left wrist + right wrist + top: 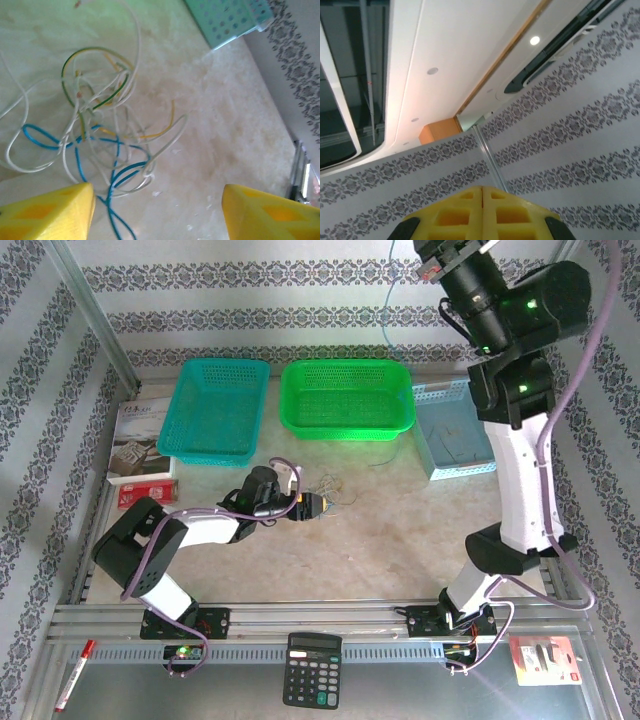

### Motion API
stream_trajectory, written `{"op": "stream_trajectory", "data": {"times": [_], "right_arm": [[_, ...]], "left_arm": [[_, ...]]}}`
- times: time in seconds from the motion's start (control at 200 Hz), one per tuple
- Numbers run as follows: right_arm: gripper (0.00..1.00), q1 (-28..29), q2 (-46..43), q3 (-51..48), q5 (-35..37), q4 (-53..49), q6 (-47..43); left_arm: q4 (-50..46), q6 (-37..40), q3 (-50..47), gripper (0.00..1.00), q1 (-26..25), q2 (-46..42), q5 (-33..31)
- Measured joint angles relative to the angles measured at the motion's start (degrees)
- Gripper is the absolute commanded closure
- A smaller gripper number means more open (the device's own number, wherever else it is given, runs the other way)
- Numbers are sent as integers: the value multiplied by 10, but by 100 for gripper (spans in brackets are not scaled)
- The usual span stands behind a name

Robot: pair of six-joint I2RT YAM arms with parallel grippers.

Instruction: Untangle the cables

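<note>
The cables (95, 125) lie as a small loose tangle of thin blue, white, yellow and green wires on the pale tabletop. In the top view the cables (337, 490) sit just right of my left gripper (318, 504). My left gripper (157, 210) is open, its yellow fingertips (65, 210) wide apart over bare table. One blue wire runs past the left fingertip, and nothing is between the jaws. My right gripper (432, 265) is raised high at the back right. In its wrist view the right gripper (482, 192) is shut and faces the wall and ceiling. A thin bluish wire (386, 320) hangs below it; I cannot tell whether it is held.
A teal basket (215, 410), a green basket (345, 398) and a light blue tray (455, 430) line the back of the table. A booklet (140, 435) lies at the left. A calculator (312, 670) and a red package (545, 660) sit at the near edge.
</note>
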Motion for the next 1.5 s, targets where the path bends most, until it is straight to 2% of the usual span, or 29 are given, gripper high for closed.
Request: {"op": "stream_trajectory", "data": {"times": [0.17,0.36,0.654,0.884,1.059,1.204,1.324,1.424,1.469,1.499], "right_arm": [[100,0,43,-2,2,-10,-14],[100,-11,119,20,17,-15,-28],[100,-39,296,158,41,-20,-16],[100,-81,351,169,54,-6,19],[100,-95,352,109,45,17,17],[100,-89,348,0,25,26,-3],[100,-82,349,-87,12,10,-32],[100,-77,364,-111,4,-20,-62],[91,-74,373,-113,-2,-36,-75],[81,-72,379,-113,-5,-47,-83]], "left_arm": [[-13,-5,1,0,0,-57,-4],[-58,-4,7,0,0,-111,-25],[-150,11,19,0,0,-200,-91],[-196,25,37,0,0,-237,-121],[-213,27,46,0,0,-239,-132],[-216,27,47,0,0,-237,-134],[-216,25,47,0,0,-237,-134],[-216,23,47,0,0,-237,-136],[-216,21,47,0,0,-237,-138],[-216,20,47,0,0,-237,-139]]}}
